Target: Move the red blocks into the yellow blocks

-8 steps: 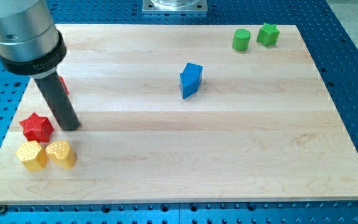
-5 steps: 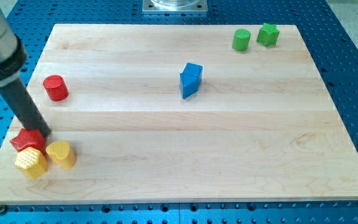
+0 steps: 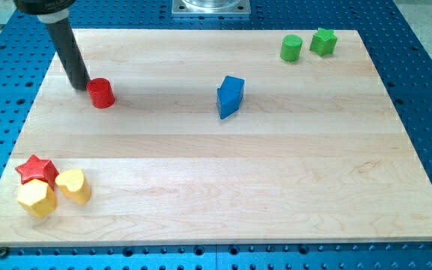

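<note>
The setting is a robotics laboratory bench. A pale wooden tabletop (image 3: 276,172) rests on a blue perforated metal breadboard (image 3: 426,90) with regular mounting holes. A grey metal base plate (image 3: 211,7) sits at the view's top edge.

red cylinder (image 3: 101,93) upright at upper left; red star (image 3: 37,169) touching yellow hexagon (image 3: 36,198) and yellow heart (image 3: 75,185), bottom-left corner.

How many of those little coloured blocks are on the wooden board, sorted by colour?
Red: 2, a star and a cylinder
Yellow: 2, a hexagon-like block and a heart
Green: 2, a cylinder and a star
Blue: 2, a cube and a triangular block
Total: 8
</note>
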`<state>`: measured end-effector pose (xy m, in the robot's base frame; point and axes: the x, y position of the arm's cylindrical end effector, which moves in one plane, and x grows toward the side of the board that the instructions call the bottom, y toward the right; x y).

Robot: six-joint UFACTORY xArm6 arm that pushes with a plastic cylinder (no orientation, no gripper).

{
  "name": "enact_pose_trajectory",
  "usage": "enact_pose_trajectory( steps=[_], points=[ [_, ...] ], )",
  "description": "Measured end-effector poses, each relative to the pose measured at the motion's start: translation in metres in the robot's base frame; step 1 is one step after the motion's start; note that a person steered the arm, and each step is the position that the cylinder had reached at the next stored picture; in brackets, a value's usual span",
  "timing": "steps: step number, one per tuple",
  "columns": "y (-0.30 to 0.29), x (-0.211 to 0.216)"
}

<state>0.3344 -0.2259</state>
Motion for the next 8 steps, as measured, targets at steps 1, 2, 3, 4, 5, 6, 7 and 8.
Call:
enact_pose_trajectory(
  steps=[1, 2, 3, 4, 5, 6, 7, 8],
  points=[
    [0.029, 0.033],
    [0.020, 0.121],
    [0.022, 0.120],
    [0.024, 0.046],
    [0.040, 0.026],
    [0.078, 0.048],
    [0.031, 0.110],
    [0.034, 0.093]
  ],
)
